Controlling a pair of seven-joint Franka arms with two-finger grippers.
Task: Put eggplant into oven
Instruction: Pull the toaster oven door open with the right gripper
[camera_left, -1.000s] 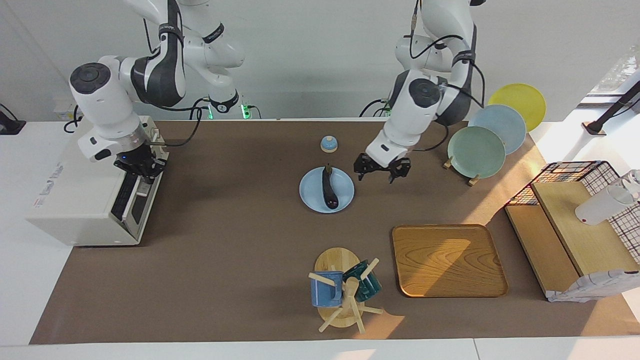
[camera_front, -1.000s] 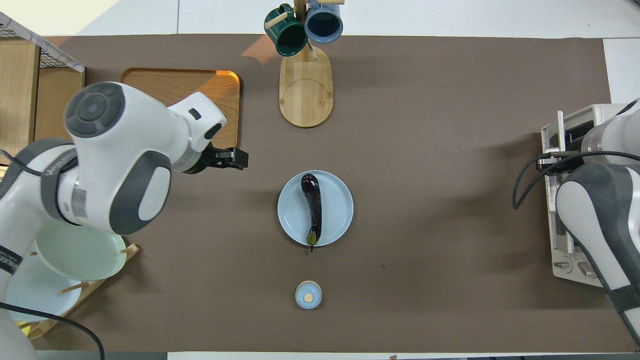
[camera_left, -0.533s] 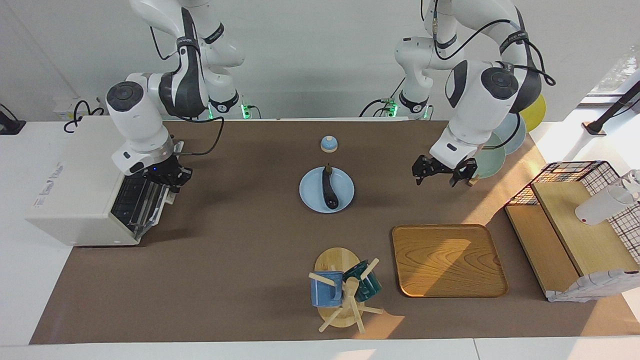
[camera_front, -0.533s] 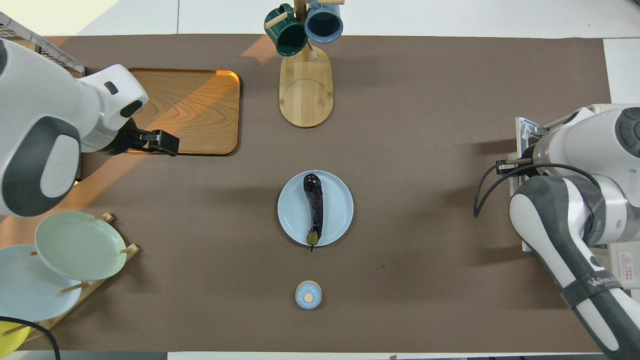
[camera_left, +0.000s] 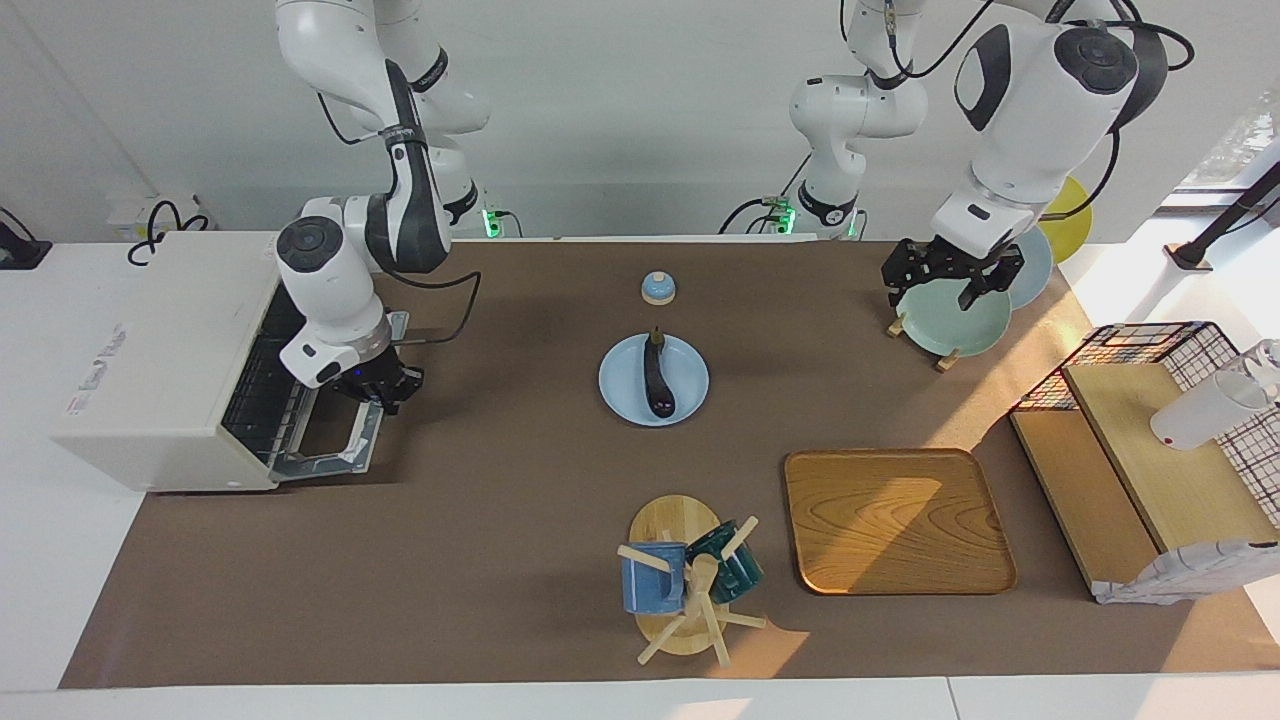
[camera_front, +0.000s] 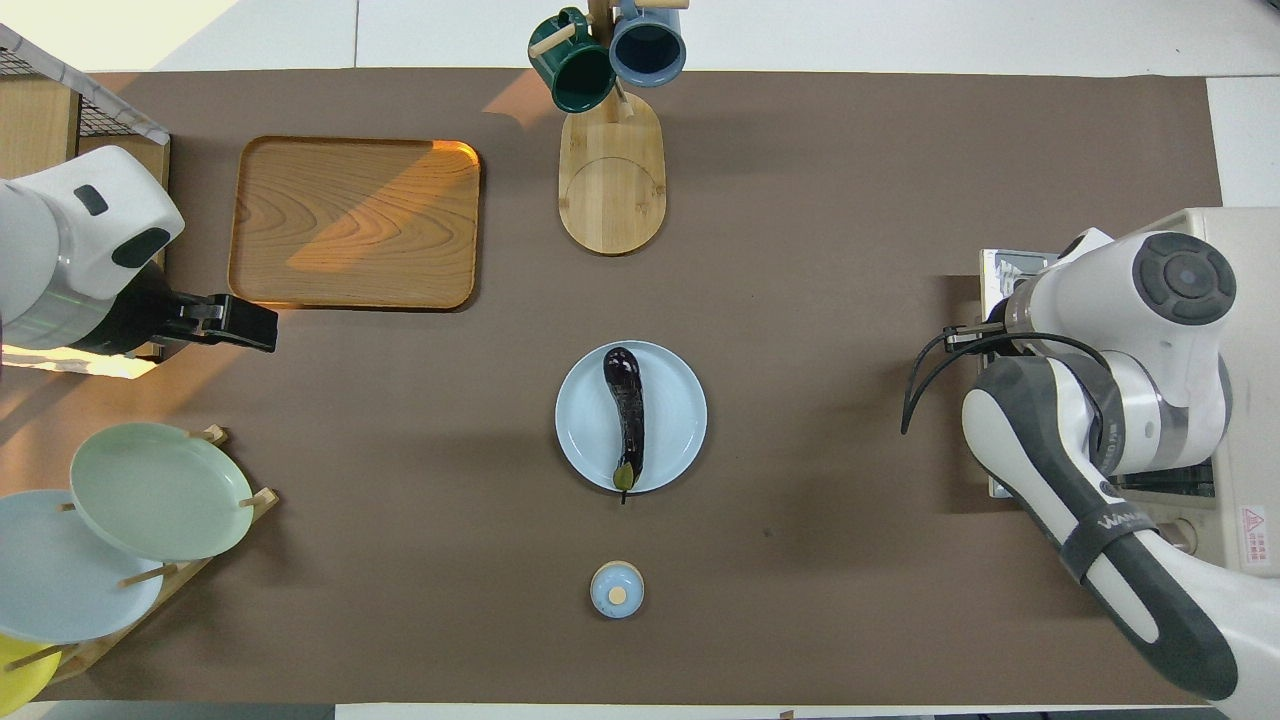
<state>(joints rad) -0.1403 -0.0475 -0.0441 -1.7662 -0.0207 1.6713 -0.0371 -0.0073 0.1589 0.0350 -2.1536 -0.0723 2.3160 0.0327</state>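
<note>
Eggplant (camera_left: 657, 378) lies on a pale blue plate (camera_left: 625, 390) mid-bench, stem end toward the robots' edge, nothing touching it. Small blue bell (camera_left: 657, 288) sits between plate and the robots' edge. Oven (camera_left: 150, 370) at the right arm's end of the bench, door (camera_left: 335, 445) dropped flat open, wire rack visible inside; in the overhead view most of the oven and door is hidden under the right arm, knobs barely visible. Right tool (camera_left: 385, 390) low at the door's handle edge, clenched; whether it grips the handle is hard to make out. Its wrist bends down from an elbow over the oven's front. Left tool (camera_left: 948, 272) up in the air between the plate rack and the wooden tray at the left arm's end, fingers spread, carrying nothing; arm folded high. In the overhead view its body is cut off by the frame edge. Wooden tray (camera_left: 897, 520) and mug tree (camera_left: 685, 590) sit toward the bench edge away from the robots.
</note>
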